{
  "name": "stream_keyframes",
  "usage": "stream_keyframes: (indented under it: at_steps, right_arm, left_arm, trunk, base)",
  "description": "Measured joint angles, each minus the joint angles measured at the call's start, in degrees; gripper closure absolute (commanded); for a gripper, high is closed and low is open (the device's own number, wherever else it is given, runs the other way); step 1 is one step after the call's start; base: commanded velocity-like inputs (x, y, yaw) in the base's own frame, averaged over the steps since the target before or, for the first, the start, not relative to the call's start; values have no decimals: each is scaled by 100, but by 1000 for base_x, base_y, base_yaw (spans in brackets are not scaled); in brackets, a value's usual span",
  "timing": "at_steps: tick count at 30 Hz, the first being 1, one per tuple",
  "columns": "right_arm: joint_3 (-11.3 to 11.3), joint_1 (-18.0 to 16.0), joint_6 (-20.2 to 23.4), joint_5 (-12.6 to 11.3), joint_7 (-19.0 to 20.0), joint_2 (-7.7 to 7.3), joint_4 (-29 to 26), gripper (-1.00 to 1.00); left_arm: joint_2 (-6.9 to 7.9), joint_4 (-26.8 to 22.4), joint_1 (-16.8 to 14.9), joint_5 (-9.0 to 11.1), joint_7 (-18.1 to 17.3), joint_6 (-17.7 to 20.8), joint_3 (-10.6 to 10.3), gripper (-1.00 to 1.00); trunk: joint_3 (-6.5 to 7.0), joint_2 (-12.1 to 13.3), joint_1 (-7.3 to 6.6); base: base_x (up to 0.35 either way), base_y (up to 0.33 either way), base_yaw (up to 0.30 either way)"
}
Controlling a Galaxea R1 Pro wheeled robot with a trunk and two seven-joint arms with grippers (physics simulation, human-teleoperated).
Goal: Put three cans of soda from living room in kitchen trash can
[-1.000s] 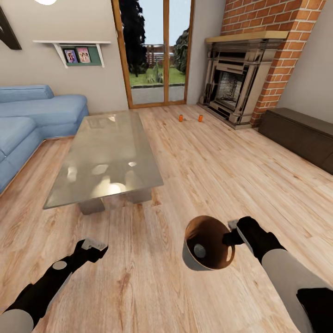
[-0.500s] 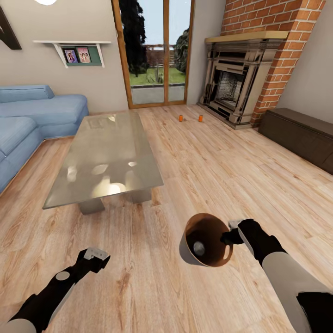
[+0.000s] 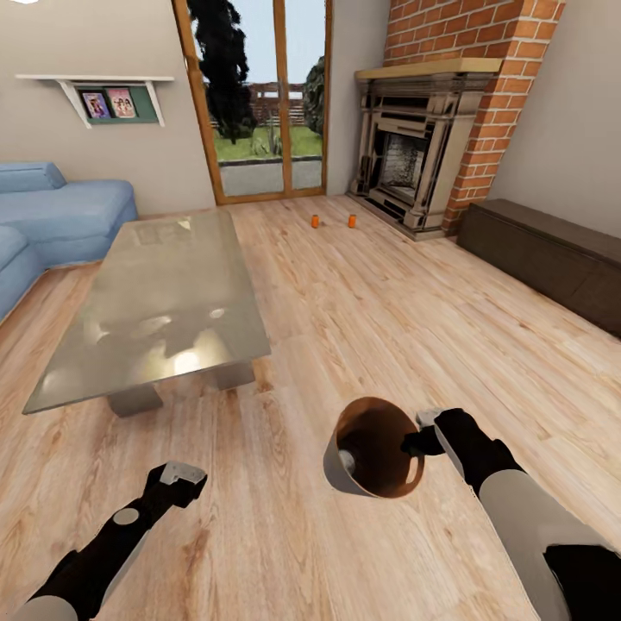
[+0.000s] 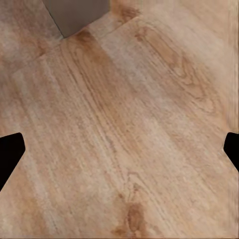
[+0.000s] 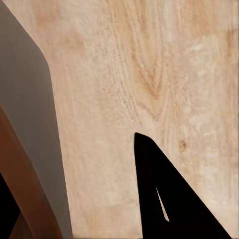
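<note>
Soda cans are the target, and going left to right: the left gripper [image 3: 179, 473] hangs over bare floor [image 3: 362, 310] with its jaws wide and nothing between them, near the glass table [image 3: 155, 293]; two orange cans [image 3: 316, 222] and [image 3: 352, 221] stand upright on the floor, well apart from the robot, just before the fireplace [image 3: 414, 155]; the right gripper [image 3: 423, 435] grips the rim of the tash can [image 3: 373, 448], tilted toward the camera (a grey-topped shape inside looks like one can). I judge this the approach step: next, drive closer to the two cans, then reach with the free arm
</note>
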Motion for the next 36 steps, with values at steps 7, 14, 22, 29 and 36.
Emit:
stream_keyframes:
  at_steps: [7,14,22,29,36]
  right_arm:
    - [2,2,-12,35,5,1,-1,100]
    - [5,2,-11,23,6,3,5,100]
    - [2,2,-11,16,7,4,7,100]
    - [3,2,-11,14,13,8,11,100]
    - [6,7,-9,2,16,44,16,100]
  left_arm:
    - [-9,-1,21,0,47,0,-3,-100]
    - [-11,2,25,-6,54,0,-3,-100]
    - [-11,2,25,-1,54,0,-3,-100]
    - [-21,2,25,-9,54,-5,-10,-100]
    - [-60,2,25,-23,54,-8,-6,-100]
  trunk:
    - [-17,0,0]
    - [-25,0,0]
    - [-25,0,0]
    - [-26,0,0]
    - [-26,0,0]
  base:
    - [227,-247,-141]
    - [239,-243,-21]
    - [245,-232,-2]
    - [232,-241,0]
    - [222,-249,0]
